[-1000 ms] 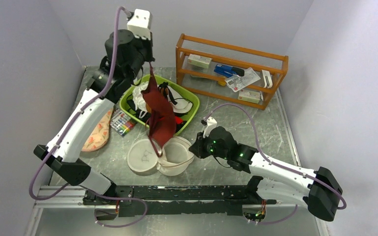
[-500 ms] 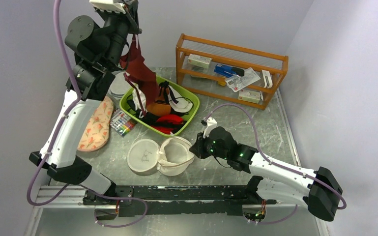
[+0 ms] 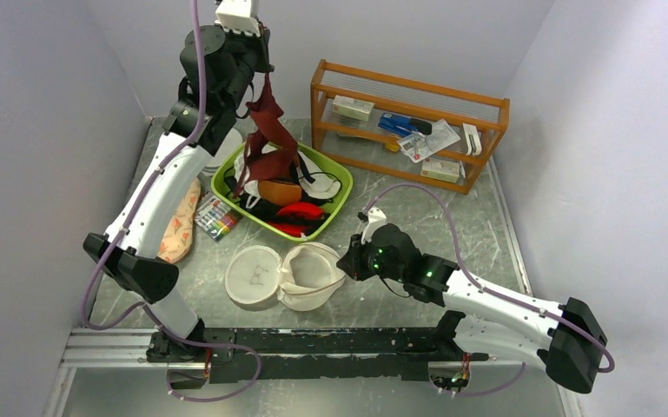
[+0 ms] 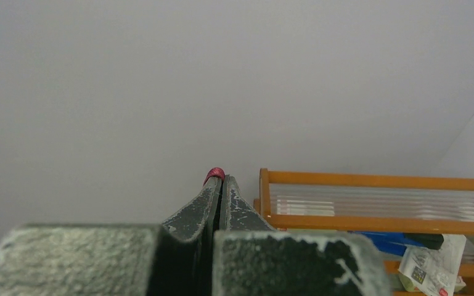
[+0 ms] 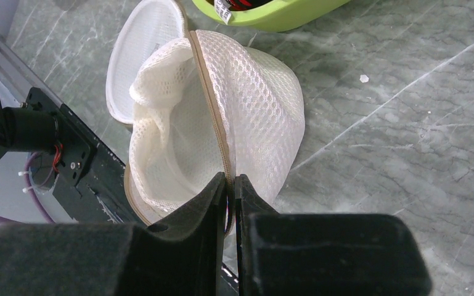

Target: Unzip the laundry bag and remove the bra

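Observation:
The white mesh laundry bag [image 3: 313,272] lies open near the table's front, its cream lid [image 3: 253,276] flipped to the left; it also shows in the right wrist view [image 5: 246,105]. My right gripper [image 5: 230,185] is shut on the bag's zipper rim [image 5: 212,105]. My left gripper [image 3: 263,76] is raised high at the back, shut on a strap of the dark maroon bra [image 3: 267,139], which hangs down into the green basket [image 3: 340,201]. A bit of red strap [image 4: 214,174] shows at the left fingertips.
The green basket holds an orange-brown cup [image 3: 278,191], a bright red garment [image 3: 300,211] and white fabric. A wooden rack [image 3: 410,130] stands at the back right. A patterned insole [image 3: 176,228] and a crayon pack [image 3: 215,218] lie at the left.
My left arm lifted the bra out of the bag, swung it up and back, and now holds it over the green basket. The right gripper has kept hold of the bag's rim.

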